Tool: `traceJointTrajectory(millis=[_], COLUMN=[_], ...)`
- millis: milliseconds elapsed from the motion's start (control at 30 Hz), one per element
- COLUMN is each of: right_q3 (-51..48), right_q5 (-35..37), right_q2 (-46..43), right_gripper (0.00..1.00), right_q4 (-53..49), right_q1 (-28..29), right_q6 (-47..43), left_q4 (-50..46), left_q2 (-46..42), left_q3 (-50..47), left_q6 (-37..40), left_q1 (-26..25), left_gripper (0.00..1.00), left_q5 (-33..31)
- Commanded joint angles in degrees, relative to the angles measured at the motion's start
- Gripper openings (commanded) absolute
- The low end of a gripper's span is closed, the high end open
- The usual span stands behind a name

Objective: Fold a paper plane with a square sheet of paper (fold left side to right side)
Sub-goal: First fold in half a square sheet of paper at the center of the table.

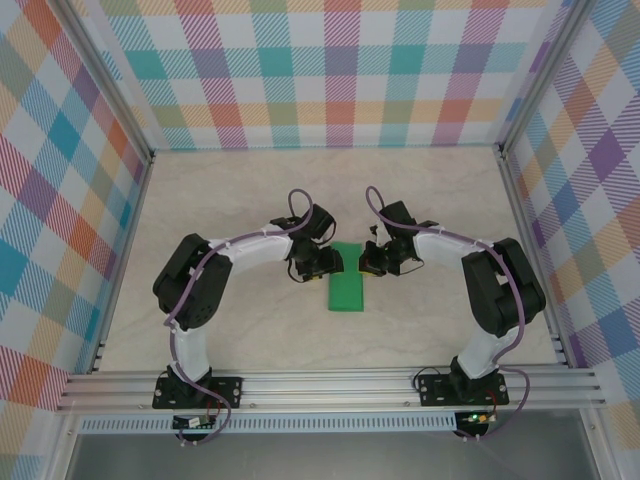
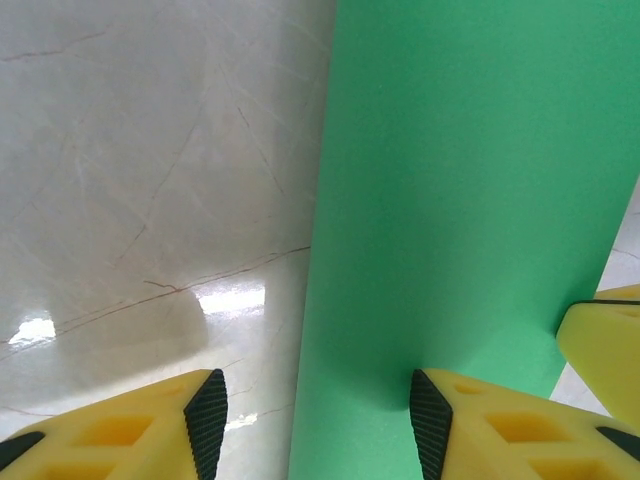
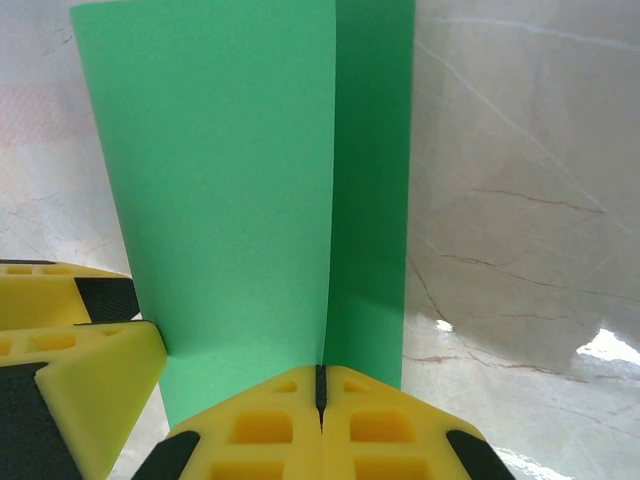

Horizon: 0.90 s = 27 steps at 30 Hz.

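You are looking at the green sheet of paper (image 1: 347, 292) lying flat on the pale marble-patterned counter (image 1: 250, 200) as a narrow upright strip, midway between the two arms and a little nearer you than their wrists. Your left hand (image 2: 318, 425) stands with its yellow fingers apart: the right-side pad (image 2: 430, 430) sits on the paper just inside its left edge, while the other pad (image 2: 205, 420) is over bare counter beside that edge. Your right hand (image 3: 321, 395) has its fingers pressed together with no gap between them, at the right side of the strip, in its far half, right where a long straight line runs up the paper; to the left of that line the green is lighter, to the right darker. It looks as though a layer's edge meets the seam of those closed fingers, but you cannot tell from this angle whether any paper is actually pinched there. From above, both hands face each other across the top end of the strip, close on either side
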Motion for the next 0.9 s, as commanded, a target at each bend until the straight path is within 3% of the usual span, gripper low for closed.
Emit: traceJointTrajectory(millis=[0, 167, 433, 867], right_q3=[1.4, 1.5, 1.2, -1.0], right_q5=[0.2, 0.8, 6.2, 8.1], right_q2=[0.1, -0.6, -4.9, -6.2], right_gripper=[0.09, 0.24, 0.39, 0.43], right_q4=[-1.1, -1.6, -5.3, -6.4], right_q1=[-0.2, -0.2, -0.7, -1.2], right_q6=[-0.9, -1.2, -2.6, -2.9], left_q4=[-1.8, -2.2, -2.7, -2.0], left_q2=[1.8, 2.8, 3.6, 4.6], left_q3=[1.8, 2.7, 3.3, 3.8], left_q6=[-0.9, -0.7, -0.6, -3.7], left_q1=[-0.7, -1.0, -1.3, -1.4], left_gripper=[0.53, 0.53, 0.52, 0.53], left_q5=[-0.5, -0.3, -0.6, -1.5])
